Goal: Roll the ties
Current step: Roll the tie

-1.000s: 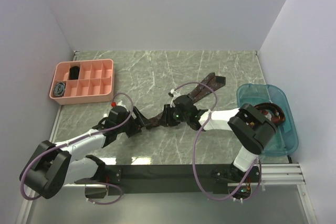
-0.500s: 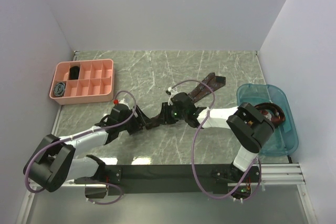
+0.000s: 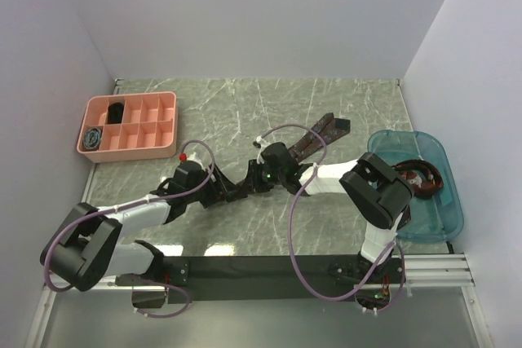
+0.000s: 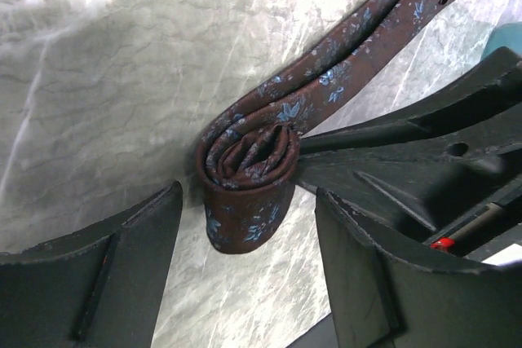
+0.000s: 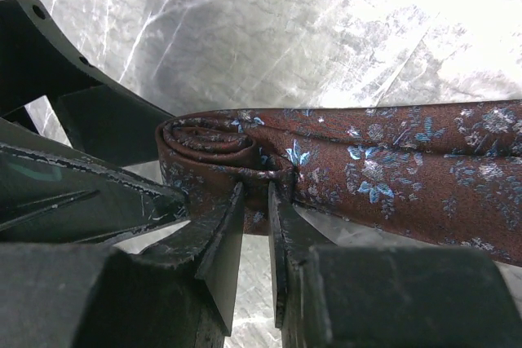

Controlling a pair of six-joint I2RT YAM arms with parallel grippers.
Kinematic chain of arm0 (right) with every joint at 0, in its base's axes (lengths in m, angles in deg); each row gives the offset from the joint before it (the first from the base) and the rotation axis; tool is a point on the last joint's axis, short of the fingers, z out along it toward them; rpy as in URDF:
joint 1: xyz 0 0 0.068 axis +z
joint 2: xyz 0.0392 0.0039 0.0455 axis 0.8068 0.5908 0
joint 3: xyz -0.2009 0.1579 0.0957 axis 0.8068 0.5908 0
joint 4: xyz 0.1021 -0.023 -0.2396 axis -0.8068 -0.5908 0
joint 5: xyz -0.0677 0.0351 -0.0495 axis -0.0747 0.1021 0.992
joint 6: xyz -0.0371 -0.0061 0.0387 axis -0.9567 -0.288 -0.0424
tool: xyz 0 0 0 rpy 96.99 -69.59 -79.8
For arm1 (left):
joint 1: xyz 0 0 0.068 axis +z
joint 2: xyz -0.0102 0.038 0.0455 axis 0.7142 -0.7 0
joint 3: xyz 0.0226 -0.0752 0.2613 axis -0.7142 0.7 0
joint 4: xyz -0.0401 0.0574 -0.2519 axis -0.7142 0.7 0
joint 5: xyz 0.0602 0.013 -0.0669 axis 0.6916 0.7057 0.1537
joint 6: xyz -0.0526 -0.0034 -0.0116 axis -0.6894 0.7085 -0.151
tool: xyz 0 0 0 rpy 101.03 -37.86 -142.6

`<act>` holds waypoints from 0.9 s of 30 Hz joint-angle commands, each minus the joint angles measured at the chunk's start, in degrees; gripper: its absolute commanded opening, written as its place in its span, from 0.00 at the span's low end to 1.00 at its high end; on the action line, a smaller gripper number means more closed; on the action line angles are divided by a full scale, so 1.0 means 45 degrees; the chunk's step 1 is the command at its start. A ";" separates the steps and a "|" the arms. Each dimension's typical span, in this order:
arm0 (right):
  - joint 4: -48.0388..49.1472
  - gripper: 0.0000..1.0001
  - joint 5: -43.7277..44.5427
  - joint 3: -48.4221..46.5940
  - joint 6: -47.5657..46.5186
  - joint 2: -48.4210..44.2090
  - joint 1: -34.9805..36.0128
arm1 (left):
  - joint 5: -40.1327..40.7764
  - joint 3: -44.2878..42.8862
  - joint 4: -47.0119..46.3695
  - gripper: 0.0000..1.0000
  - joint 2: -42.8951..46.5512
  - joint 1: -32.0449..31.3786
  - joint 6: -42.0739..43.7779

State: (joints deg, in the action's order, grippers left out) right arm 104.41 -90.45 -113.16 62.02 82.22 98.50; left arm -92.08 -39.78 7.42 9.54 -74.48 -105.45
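Tie (image 4: 249, 169), maroon with blue flowers: you have its near end wound into a small coil at mid-table (image 3: 236, 107), and the rest runs flat toward the far right. Your right gripper (image 5: 256, 201) is nipped on the coil's edge, fingers almost together. Your left gripper (image 4: 245, 222) stands released, one finger on each side of the coil, neither touching it. Pink tray (image 3: 167, 132) sits far left, well apart.

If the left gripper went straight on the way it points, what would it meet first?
The tie: its rolled end lies just ahead, between the left gripper's open fingers. The right gripper pinches that roll from the side and looks close behind, though depth is unclear.
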 commanded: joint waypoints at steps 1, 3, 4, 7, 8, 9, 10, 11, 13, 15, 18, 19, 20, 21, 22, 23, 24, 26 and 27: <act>0.0042 0.25 -0.0231 -0.0504 -0.0137 0.0207 -0.0052 | -0.0162 -0.0222 -0.0407 0.72 -0.0224 -0.0100 0.0144; 0.0003 0.25 -0.0251 -0.0543 -0.0157 0.0343 -0.0052 | -0.0181 -0.0222 -0.0563 0.69 -0.0302 -0.0119 0.0086; -0.0016 0.25 -0.0231 -0.0563 -0.0195 0.0363 -0.0072 | -0.0220 -0.0241 -0.0583 0.69 -0.0341 -0.0139 0.0027; -0.0094 0.25 -0.0212 -0.0699 -0.0273 0.0461 -0.0072 | -0.0318 -0.0300 -0.0583 0.66 -0.0536 -0.0197 0.0066; -0.0133 0.25 -0.0192 -0.0796 -0.0332 0.0461 -0.0072 | -0.0337 -0.0300 -0.0583 0.66 -0.0575 -0.0198 0.0066; -0.0134 0.25 -0.0173 -0.0817 -0.0352 0.0442 -0.0072 | -0.0318 -0.0281 -0.0603 0.66 -0.0576 -0.0198 0.0066; -0.0153 0.25 -0.0153 -0.0855 -0.0391 0.0422 -0.0072 | -0.0299 -0.0261 -0.0583 0.66 -0.0576 -0.0198 0.0066; -0.0172 0.25 -0.0076 -0.0875 -0.0430 0.0364 -0.0053 | -0.0298 -0.0242 -0.0583 0.65 -0.0556 -0.0217 0.0047; -0.0211 0.25 -0.0036 -0.0972 -0.0489 0.0266 -0.0052 | -0.0260 -0.0183 -0.0622 0.63 -0.0459 -0.0198 0.0008; -0.0328 0.25 -0.0036 -0.1148 -0.0586 0.0285 -0.0072 | -0.0279 -0.0125 -0.0680 0.62 -0.0439 -0.0217 -0.0031; -0.0270 0.25 -0.0055 -0.1246 -0.0586 0.0266 -0.0072 | -0.0298 -0.0105 -0.0759 0.59 -0.0478 -0.0217 -0.0110; -0.0251 0.25 -0.0055 -0.1266 -0.0586 0.0304 -0.0053 | -0.0279 -0.0086 -0.0759 0.58 -0.0478 -0.0198 -0.0187; -0.0251 0.25 -0.0055 -0.1343 -0.0586 0.0344 -0.0052 | -0.0279 -0.0047 -0.0875 0.56 -0.0459 -0.0217 -0.0227; -0.0212 0.25 -0.0075 -0.1363 -0.0586 0.0383 -0.0052 | -0.0221 0.0012 -0.0915 0.54 -0.0420 -0.0217 -0.0266; -0.0154 0.25 -0.0133 -0.1344 -0.0567 0.0422 -0.0052 | -0.0124 0.0051 -0.0935 0.53 -0.0400 -0.0217 -0.0343; -0.0114 0.25 -0.0153 -0.1344 -0.0567 0.0441 -0.0052 | -0.0103 0.0129 -0.0935 0.50 -0.0381 -0.0217 -0.0383; -0.0133 0.25 -0.0153 -0.1344 -0.0567 0.0480 -0.0052 | 0.0013 0.0149 -0.0954 0.48 -0.0322 -0.0217 -0.0461; -0.0075 0.25 -0.0134 -0.1208 -0.0586 0.0384 -0.0053 | 0.0131 0.0207 -0.0935 0.43 -0.0244 -0.0217 -0.0520; -0.0133 0.25 -0.0056 -0.1169 -0.0606 0.0325 -0.0052 | 0.0209 0.0304 -0.0896 0.40 -0.0147 -0.0198 -0.0559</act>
State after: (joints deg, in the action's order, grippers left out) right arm 102.94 -91.02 -117.25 60.27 83.93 98.36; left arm -92.30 -39.28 5.28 7.66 -75.09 -107.03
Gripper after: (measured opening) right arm 0.251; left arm 0.421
